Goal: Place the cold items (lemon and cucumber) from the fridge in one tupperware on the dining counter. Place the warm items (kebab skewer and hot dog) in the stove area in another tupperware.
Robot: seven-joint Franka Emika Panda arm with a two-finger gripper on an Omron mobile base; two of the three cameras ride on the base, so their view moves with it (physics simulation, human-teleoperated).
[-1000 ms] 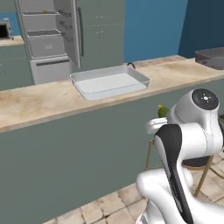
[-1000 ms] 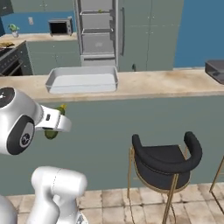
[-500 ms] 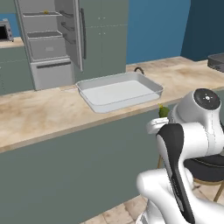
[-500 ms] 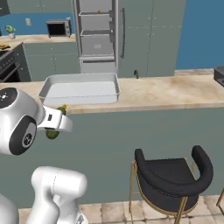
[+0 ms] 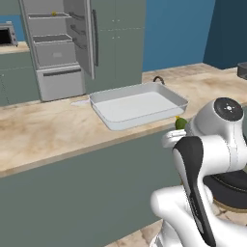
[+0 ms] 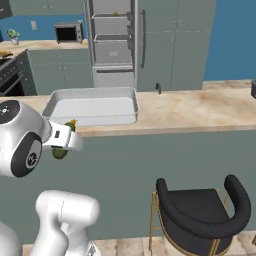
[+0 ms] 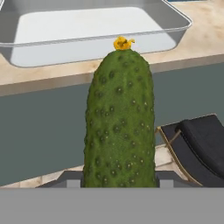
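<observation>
Gripper (image 7: 119,183) closed on cucumber (image 7: 119,122); jaws grip lower end, long axis points out along hand, yellow-tipped end forward. Tupperware (image 7: 183,19) lies ahead and above on dining counter (image 5: 43,135), beyond counter edge. Judgement: lift, then extend forward over rim.

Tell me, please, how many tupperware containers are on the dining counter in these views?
2: one tupperware sits open on the counter, ahead of the cucumber in the gripper. Another lies at the right edge of the base views.
</observation>
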